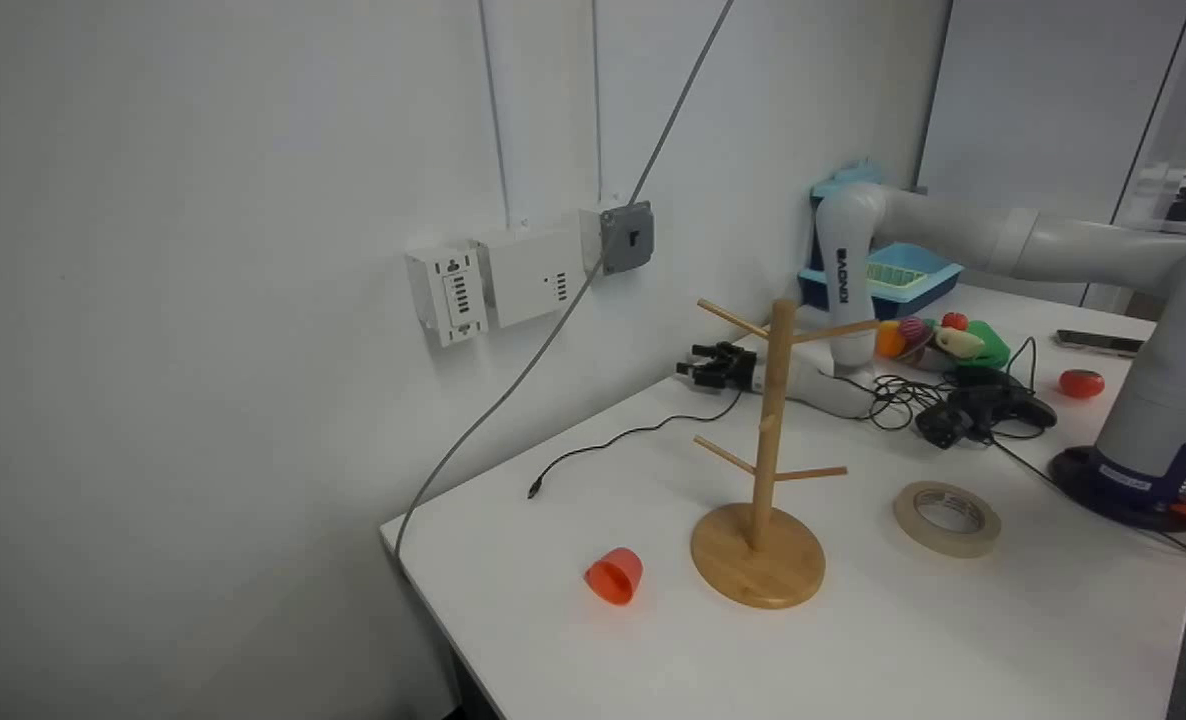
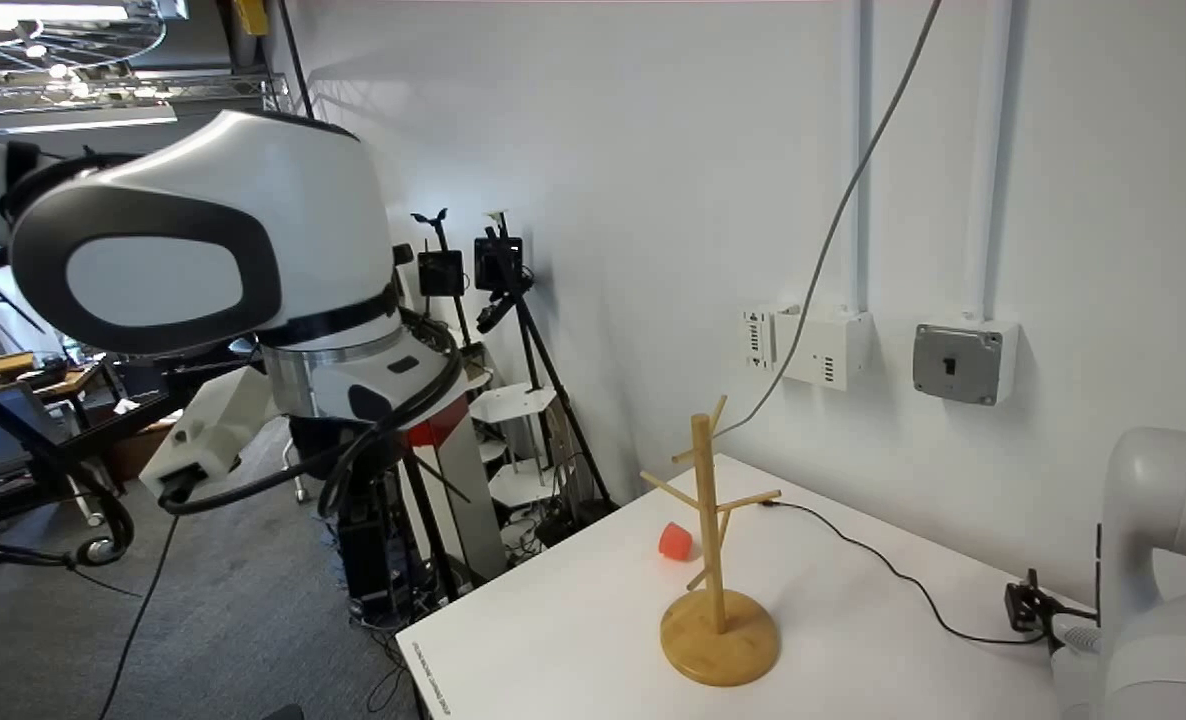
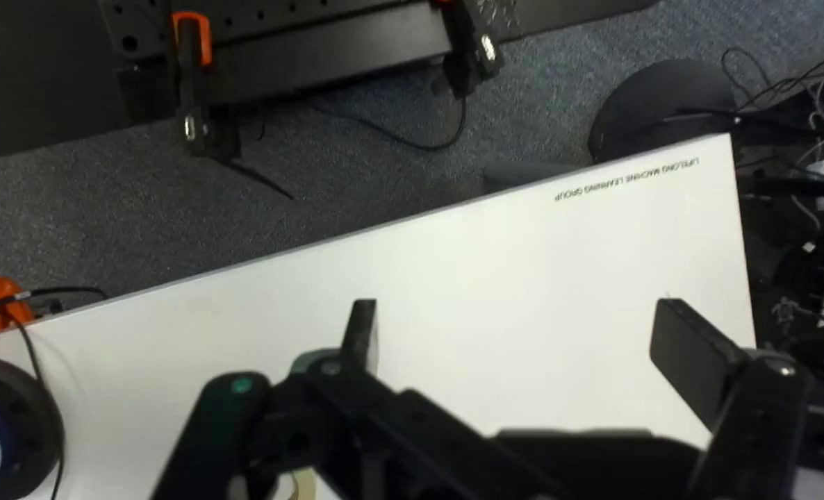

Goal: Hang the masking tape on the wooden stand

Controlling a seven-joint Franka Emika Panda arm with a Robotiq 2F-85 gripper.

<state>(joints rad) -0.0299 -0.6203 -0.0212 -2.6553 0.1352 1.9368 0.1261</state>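
The masking tape point(image 1: 953, 546), a flat beige ring, lies on the white table beside the wooden stand in an exterior view. A sliver of the tape point(image 3: 306, 484) shows at the bottom of the wrist view, mostly behind the gripper's left finger. The wooden stand point(image 1: 770, 430) is upright, with bare angled pegs and a round base; it also stands on the table in an exterior view point(image 2: 709, 520). My gripper point(image 3: 516, 312) is open and empty, high above the table near its edge. The stand is out of the wrist view.
An orange-red cup point(image 1: 615, 576) lies near the stand. A grey Kinova arm point(image 1: 1083, 250) stands at the table's far side, with a black controller point(image 1: 988, 405), cables, toy food point(image 1: 958, 343) and a blue basket point(image 1: 908, 290). A wall point(image 1: 203, 350) runs along the table.
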